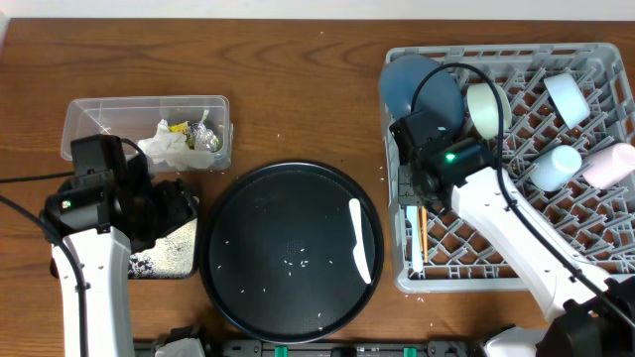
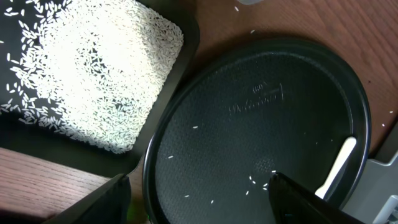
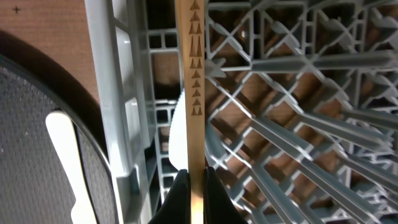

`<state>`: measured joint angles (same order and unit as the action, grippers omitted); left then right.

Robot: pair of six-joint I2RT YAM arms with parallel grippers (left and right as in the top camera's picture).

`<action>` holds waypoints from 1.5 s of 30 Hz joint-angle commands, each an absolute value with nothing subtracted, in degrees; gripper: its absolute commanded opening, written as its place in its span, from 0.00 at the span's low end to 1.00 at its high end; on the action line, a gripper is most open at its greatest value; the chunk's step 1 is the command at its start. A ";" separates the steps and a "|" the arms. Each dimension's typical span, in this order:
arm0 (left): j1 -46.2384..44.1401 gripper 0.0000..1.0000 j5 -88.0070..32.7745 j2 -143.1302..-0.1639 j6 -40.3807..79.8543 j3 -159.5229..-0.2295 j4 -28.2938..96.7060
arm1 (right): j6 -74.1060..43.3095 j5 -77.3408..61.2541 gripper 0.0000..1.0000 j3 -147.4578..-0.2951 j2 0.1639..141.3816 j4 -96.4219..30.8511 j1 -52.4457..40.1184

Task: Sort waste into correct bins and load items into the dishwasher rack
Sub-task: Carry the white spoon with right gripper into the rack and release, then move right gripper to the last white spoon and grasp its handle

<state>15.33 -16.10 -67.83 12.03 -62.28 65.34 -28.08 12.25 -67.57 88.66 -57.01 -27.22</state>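
Note:
My right gripper (image 3: 193, 180) is shut on a wooden chopstick (image 3: 192, 74) and holds it over the left side of the grey dishwasher rack (image 1: 595, 59); the chopstick (image 1: 422, 233) lies along the rack's left compartment beside a white utensil (image 1: 412, 233). The rack holds a dark-blue plate (image 1: 407, 79), a pale bowl (image 1: 486, 107) and cups (image 1: 571, 97). My left gripper (image 2: 199, 196) is open and empty above the edge of the round black tray (image 2: 261, 118), next to the shallow black tray of rice (image 2: 93, 68). A white utensil (image 1: 359, 238) lies on the round tray.
The clear tub (image 1: 149, 129) at the back left holds white tissue (image 1: 164, 147), a yellow-green wrapper and silver foil (image 1: 205, 137). Loose rice grains (image 1: 293, 263) dot the round tray (image 1: 293, 248). The black rice tray (image 1: 169, 253) sits under my left arm.

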 commanded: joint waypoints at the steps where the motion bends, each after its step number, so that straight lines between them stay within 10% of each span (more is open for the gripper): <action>1: 15.57 0.72 -15.35 -68.16 12.36 -62.11 65.32 | -29.30 12.58 0.01 -66.63 88.51 -55.42 -26.89; 11: 15.57 0.72 -15.35 -68.16 12.36 -62.11 65.34 | -29.06 11.53 0.29 -66.63 88.51 -53.17 -26.96; 45: 15.57 0.72 -15.38 -68.16 12.36 -62.11 65.34 | -26.59 0.56 0.28 -66.72 99.83 -48.69 -41.50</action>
<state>15.33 -16.10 -67.83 12.03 -62.28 65.34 -25.06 -0.05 -66.92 98.21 -48.42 -40.91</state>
